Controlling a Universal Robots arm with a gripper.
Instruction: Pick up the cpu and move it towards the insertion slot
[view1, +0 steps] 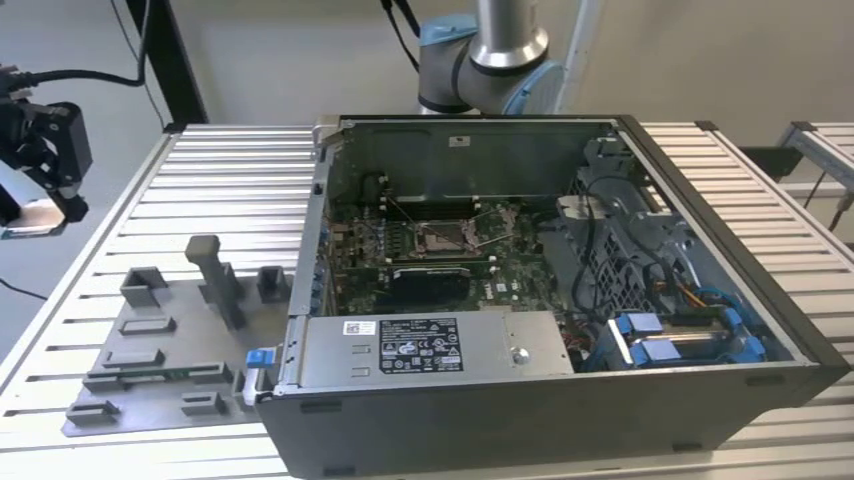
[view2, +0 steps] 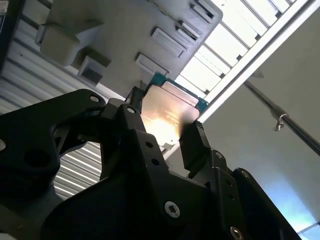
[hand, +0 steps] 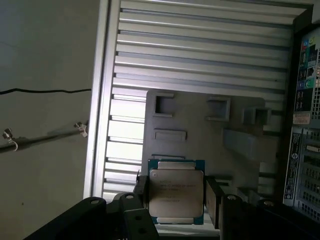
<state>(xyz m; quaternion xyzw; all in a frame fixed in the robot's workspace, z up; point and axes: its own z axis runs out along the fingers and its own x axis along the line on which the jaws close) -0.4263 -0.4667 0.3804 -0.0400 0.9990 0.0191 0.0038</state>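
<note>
Clamped on the cpu (hand: 176, 192) with the claw (hand: 176, 196), black fingers (hand: 141, 190) pressed against two opposite edges. Shows the chip's silvery metal top and thin teal rim in both wrist views, with glare washing over part of the lid in the second wrist view. Held up clear of the gray fixture plate (hand: 200, 135), itself lying on the slatted metal surface (hand: 200, 50). In the exterior view, hangs at the far left edge, just off the surface's side; possibly the chip in the pale patch below the black fingers, though hard to tell there. Well apart from the insertion slot (view1: 441, 237), shiny-framed and dark-centred, set on the motherboard (view1: 514, 285) inside the open computer case (view1: 561, 410).
</note>
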